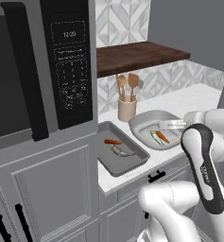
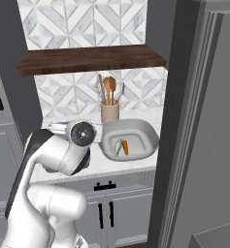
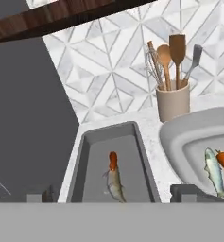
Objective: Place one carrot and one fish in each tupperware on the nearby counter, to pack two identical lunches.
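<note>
Two tupperware (image 1: 114, 166) (image 2: 148, 130); right base view hides one.

The arm (image 1: 198, 160) was glossy white — rounded, bulky segments with black bands at the joints and one dark round cap (image 2: 82, 132).

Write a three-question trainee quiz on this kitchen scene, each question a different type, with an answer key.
1. True or false: the rectangular tupperware by the microwave holds a carrot and a fish.
2. What shares the rounded tupperware with its carrot? A) a spoon B) a fish C) nothing
3. Fill in: the utensil holder stands on the ____, under the wooden shelf.

Key: 1 true; 2 B, a second fish; 3 counter.
</note>
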You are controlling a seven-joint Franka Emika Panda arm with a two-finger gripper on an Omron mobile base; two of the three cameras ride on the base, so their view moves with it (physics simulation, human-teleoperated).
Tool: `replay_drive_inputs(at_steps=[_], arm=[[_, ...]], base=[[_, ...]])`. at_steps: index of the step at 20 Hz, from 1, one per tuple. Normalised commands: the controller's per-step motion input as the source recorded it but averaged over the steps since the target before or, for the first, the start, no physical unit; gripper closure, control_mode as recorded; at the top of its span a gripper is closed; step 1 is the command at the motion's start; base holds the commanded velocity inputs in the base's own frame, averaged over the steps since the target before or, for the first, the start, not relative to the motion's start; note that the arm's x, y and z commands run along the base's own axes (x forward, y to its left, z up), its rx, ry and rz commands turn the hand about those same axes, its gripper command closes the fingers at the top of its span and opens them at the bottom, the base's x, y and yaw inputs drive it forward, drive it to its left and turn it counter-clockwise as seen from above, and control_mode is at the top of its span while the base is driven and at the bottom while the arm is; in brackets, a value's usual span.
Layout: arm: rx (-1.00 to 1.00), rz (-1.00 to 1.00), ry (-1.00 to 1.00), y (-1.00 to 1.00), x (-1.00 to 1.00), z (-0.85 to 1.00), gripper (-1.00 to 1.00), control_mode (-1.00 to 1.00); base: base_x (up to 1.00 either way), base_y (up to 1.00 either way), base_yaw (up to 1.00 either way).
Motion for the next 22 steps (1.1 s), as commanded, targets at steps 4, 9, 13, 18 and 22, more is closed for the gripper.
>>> replay_drive_inputs(at_steps=[4,9,13,18,22], arm=[[0.02,0.0,-0.64,0.05,-1.0,1.0,-1.0,-1.0],[-0.04,0.07,-0.68,0.47,-0.97,0.86,-1.0,-1.0],[0.0,0.0,-0.29,0.02,-0.3,0.13,-1.0,-1.0],[-0.31,0.12,-0.27,0.57,-0.5,-0.58,-1.0,-1.0],[-0.69,0.18,0.02,1.0,-0.29,-1.0,-1.0,-1.0]], base=[[0.0,0.0,0.0],[0.0,0.0,0.0],[0.0,0.0,0.0],[0.0,0.0,0.0],[0.0,0.0,0.0]])
